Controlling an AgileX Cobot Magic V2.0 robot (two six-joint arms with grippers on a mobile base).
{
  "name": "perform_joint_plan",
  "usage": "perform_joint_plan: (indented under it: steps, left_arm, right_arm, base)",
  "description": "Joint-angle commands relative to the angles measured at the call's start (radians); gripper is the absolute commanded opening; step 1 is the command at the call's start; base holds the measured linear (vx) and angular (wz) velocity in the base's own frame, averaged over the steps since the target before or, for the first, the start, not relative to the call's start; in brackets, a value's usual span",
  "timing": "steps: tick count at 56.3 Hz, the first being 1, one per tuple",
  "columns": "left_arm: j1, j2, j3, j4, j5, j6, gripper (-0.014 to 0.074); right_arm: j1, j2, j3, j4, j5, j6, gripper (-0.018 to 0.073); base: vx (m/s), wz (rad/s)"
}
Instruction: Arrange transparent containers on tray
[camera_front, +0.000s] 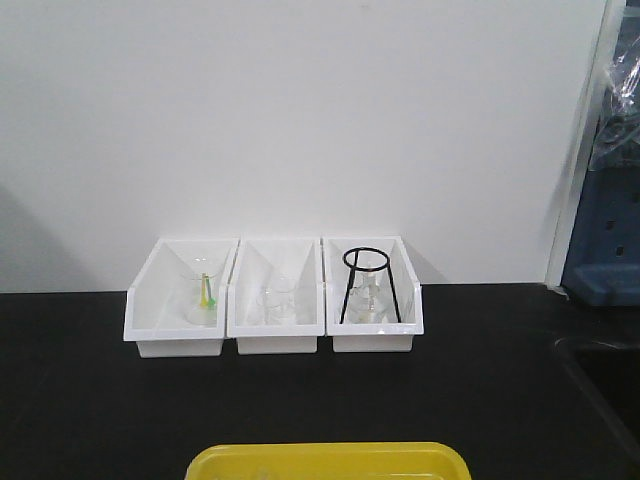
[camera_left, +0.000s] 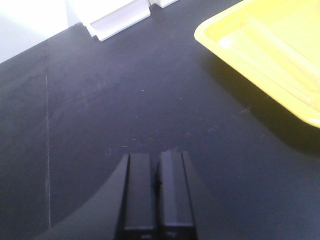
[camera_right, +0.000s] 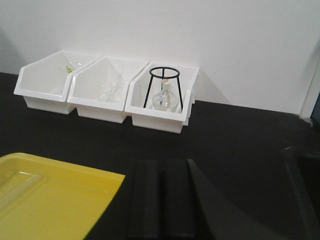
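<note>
Surface (camera_front: 90, 400): black, bare between bins and tray.
Bins (camera_front: 275, 340): three, white, at wall; we see glassware inside.
Tray (camera_left: 270, 55): yellow, at near edge; we make out faint clear tubes (camera_left: 285, 47) lying inside.
Left hand (camera_left: 156, 190), right hand (camera_right: 162, 200): fingers together, holding nothing.
Risk, our judgement: tubes nearly invisible on yellow, so misjudged grasp; round glass rolls, may crack under a hard squeeze.

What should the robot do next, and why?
Probably open the right claw and reach toward the white bins. Both claws look shut and empty, the left claw over bare counter, and glassware still sits in the bins, away from the yellow tray.
</note>
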Motion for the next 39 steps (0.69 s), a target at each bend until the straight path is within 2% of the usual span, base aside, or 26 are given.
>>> perform_joint_plan:
  steps: [1,8,16,23,39]
  left_arm:
    - [0.001,0.013,0.036,-0.001,-0.087,-0.003,-0.0006]
    - [0.001,0.013,0.036,-0.001,-0.087,-0.003,-0.0006]
    - [0.001,0.013,0.036,-0.001,-0.087,-0.003,-0.0006]
    - [0.001,0.013,0.036,-0.001,-0.087,-0.003,-0.0006]
    - [0.001,0.011,0.036,-0.001,-0.087,-0.003,-0.0006]
  right_arm:
    - [-0.069,-0.078,0.078,0.059,-0.131,-0.047,-0.0013]
    - [-0.184,-0.252,0.214,0.033,-0.131,-0.044,-0.0013]
    - [-0.254,-0.434,0.341,0.016,-0.131,-0.057,-0.0013]
    - [-0.262,-0.550,0.401,0.016,-0.098,-0.056,-0.0013]
    - [-0.260,-0.543,0.399,0.017,-0.087,-0.056,-0.0013]
  base:
    - [0.00,0.00]
    - [0.00,0.00]
    - [0.00,0.00]
    - [0.00,0.00]
    - [0.00,0.00]
